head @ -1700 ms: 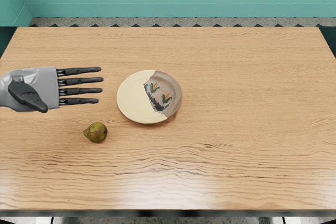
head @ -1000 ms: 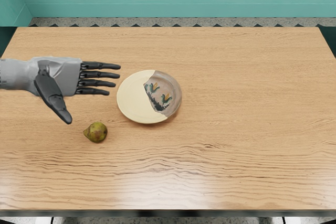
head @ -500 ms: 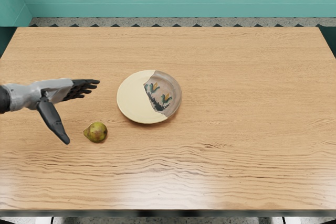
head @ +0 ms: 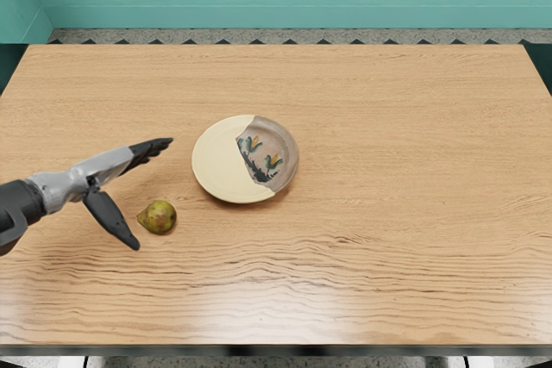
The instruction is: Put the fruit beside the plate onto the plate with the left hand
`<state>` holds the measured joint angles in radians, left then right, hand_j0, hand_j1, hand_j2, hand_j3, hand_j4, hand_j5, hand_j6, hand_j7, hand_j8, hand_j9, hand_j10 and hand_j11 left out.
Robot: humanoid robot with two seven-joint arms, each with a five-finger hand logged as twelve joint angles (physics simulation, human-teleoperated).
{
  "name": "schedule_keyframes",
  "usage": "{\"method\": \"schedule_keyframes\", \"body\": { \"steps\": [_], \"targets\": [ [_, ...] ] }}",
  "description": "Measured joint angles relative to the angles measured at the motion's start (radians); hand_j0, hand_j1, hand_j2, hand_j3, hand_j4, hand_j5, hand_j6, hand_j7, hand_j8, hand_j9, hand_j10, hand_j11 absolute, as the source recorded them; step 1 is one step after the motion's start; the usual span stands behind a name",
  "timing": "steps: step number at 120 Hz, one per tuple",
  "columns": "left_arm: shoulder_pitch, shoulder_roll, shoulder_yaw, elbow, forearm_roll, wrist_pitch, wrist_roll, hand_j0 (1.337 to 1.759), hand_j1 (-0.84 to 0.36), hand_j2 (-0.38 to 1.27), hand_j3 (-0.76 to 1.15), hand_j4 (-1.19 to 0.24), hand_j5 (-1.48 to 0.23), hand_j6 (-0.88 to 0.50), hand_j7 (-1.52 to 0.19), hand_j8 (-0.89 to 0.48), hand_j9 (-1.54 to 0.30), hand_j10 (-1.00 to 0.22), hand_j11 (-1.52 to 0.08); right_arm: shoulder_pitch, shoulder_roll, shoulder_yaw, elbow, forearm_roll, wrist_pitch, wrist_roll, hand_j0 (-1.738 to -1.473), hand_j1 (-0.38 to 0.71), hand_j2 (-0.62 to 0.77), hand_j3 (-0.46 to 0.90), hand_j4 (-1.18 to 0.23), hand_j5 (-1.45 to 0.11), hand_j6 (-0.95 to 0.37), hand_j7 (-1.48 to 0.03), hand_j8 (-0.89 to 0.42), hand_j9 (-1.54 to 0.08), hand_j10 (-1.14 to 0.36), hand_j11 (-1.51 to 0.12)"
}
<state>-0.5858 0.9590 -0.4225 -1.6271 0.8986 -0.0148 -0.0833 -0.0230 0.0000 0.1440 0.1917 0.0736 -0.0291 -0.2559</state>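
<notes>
A pear-shaped green fruit (head: pixel 157 217) lies just left of the round glazed plate (head: pixel 217 170). The metallic left hand (head: pixel 103 171), released, has sunk lower.

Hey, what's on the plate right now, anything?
Nothing lies on the plate; only its painted pattern shows. The fruit sits on the table beside it, apart from the rim. The table under the plate is hidden.
</notes>
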Motion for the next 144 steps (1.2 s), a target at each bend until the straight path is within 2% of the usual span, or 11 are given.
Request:
{"method": "schedule_keyframes", "body": {
  "steps": [12,22,36,50,64,81,103,113,144],
  "targets": [
    [0.039,-0.003,0.000,-0.004,0.001,0.081,-0.053,1.658,0.35,0.00,0.00,0.00,0.00,-0.01,0.00,-0.01,0.00,0.00,0.00,0.000,0.000,0.000,0.000,0.000,0.000,0.000,-1.658,-0.31,-0.01,0.00,-0.03,-0.04,-0.03,-0.04,-0.03,-0.04,-0.03,-0.04],
    [0.059,-0.015,0.000,-0.006,0.001,0.119,-0.134,1.658,0.35,0.00,0.00,0.00,0.00,-0.01,0.00,0.00,0.00,0.00,0.00,0.000,0.000,0.000,0.000,0.000,0.000,0.000,-1.658,-0.31,-0.01,0.00,-0.03,-0.04,-0.03,-0.04,-0.03,-0.04,-0.03,-0.04],
    [0.124,-0.010,0.002,-0.006,0.001,0.171,-0.219,1.658,0.35,0.00,0.00,0.00,0.00,0.00,0.00,0.00,0.00,0.00,0.00,0.000,0.000,-0.001,0.000,0.000,0.000,0.001,-1.658,-0.31,-0.01,0.00,-0.03,-0.04,-0.03,-0.04,-0.03,-0.04,-0.03,-0.04],
    [0.149,0.015,0.003,-0.006,0.002,0.160,-0.270,1.658,0.33,0.01,0.00,-0.02,-0.03,-0.03,-0.03,-0.02,-0.03,-0.02,-0.03,0.000,0.000,-0.002,0.000,0.000,0.000,0.001,-1.658,-0.31,-0.01,0.00,-0.03,-0.04,-0.03,-0.04,-0.03,-0.04,-0.03,-0.04],
    [0.145,0.037,0.000,-0.004,0.001,0.076,-0.287,1.658,0.21,0.03,0.00,-0.12,-0.15,-0.12,-0.15,-0.12,-0.15,-0.12,-0.15,0.000,0.000,-0.003,0.000,0.000,0.000,0.001,-1.658,-0.31,-0.01,0.00,-0.03,-0.04,-0.03,-0.04,-0.03,-0.04,-0.03,-0.04],
    [0.150,0.023,-0.007,0.005,0.000,0.052,-0.294,1.658,0.12,0.04,0.00,-0.20,-0.25,-0.20,-0.25,-0.20,-0.25,-0.20,-0.25,0.000,0.000,-0.003,0.000,0.000,0.000,0.001,-1.658,-0.31,-0.01,0.00,-0.03,-0.04,-0.03,-0.04,-0.03,-0.04,-0.03,-0.04],
    [0.157,-0.004,-0.015,0.029,0.003,0.178,-0.295,1.658,0.08,0.05,0.00,-0.23,-0.30,-0.23,-0.30,-0.23,-0.30,-0.23,-0.30,0.000,0.000,-0.003,0.000,0.000,0.000,0.001,-1.658,-0.31,-0.01,0.00,-0.03,-0.04,-0.03,-0.04,-0.03,-0.04,-0.03,-0.04],
    [0.158,-0.048,0.001,0.042,0.034,0.228,-0.295,1.658,0.07,0.05,0.00,-0.24,-0.31,-0.24,-0.31,-0.24,-0.31,-0.24,-0.31,0.000,0.000,-0.004,0.000,0.000,0.000,0.001,-1.658,-0.31,-0.01,0.00,-0.03,-0.04,-0.03,-0.04,-0.03,-0.04,-0.03,-0.04],
    [0.163,-0.076,0.051,0.076,0.100,0.302,-0.291,1.658,0.04,0.06,0.00,-0.26,-0.34,-0.26,-0.34,-0.26,-0.34,-0.26,-0.34,0.000,0.000,-0.006,0.000,0.000,0.000,0.001,-1.658,-0.31,-0.01,0.00,-0.03,-0.04,-0.03,-0.04,-0.03,-0.04,-0.03,-0.04]
  ]
}}
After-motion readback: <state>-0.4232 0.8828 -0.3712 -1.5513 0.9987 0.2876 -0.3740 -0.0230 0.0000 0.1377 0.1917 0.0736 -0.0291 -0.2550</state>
